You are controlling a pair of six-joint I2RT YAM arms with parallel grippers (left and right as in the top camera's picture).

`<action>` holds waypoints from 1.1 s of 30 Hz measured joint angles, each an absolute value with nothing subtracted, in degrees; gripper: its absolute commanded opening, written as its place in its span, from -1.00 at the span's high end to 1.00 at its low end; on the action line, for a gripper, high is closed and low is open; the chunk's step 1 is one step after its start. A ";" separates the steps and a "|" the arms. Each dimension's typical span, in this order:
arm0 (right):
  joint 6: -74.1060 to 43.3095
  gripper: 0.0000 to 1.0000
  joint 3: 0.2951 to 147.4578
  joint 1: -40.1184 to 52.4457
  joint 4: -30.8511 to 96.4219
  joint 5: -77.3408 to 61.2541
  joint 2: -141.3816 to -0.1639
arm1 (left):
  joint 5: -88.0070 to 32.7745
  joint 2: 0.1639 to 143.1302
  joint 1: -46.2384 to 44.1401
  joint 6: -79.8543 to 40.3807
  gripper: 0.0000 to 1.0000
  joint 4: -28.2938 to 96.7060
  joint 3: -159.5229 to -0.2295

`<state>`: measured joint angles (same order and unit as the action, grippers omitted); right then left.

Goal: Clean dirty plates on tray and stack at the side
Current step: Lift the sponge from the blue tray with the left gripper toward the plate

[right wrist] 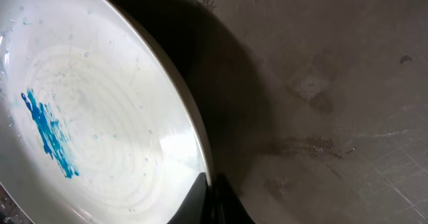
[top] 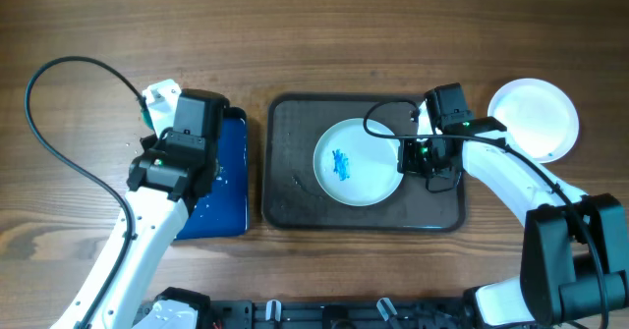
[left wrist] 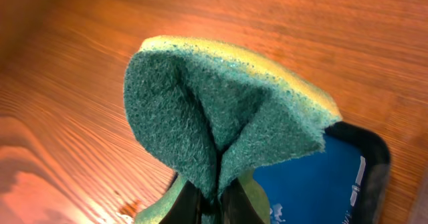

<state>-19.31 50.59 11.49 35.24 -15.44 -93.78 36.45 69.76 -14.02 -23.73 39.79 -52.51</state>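
Plate [top: 356,162] sits pinched in right tool [right wrist: 212,200], sponge [left wrist: 221,110] in left tool [left wrist: 212,207].

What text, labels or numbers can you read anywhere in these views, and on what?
No readable text in any view.
The blue tray bears white marks, too blurred to read.
On the white plate, the blue smear is a stain, not writing.

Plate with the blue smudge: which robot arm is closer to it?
Right. The right pincer pinches the plate at its rim; the left pincer is away beyond the tray, holding a sponge.
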 measured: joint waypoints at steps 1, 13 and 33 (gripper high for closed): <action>-19.14 0.91 50.59 11.49 35.27 -15.44 -93.78 | 40.36 69.80 -15.40 -23.35 0.92 39.75 -52.51; -19.14 0.92 50.59 11.49 35.27 -15.44 -93.78 | 46.87 69.80 -18.83 -22.98 0.92 39.59 -52.51; -19.16 0.91 50.59 11.49 36.51 -15.44 -93.78 | 19.25 78.30 -12.91 -32.10 0.92 41.82 -50.65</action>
<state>-19.16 50.59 11.49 36.51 -15.44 -93.78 19.25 78.30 -12.91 -32.10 41.82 -50.65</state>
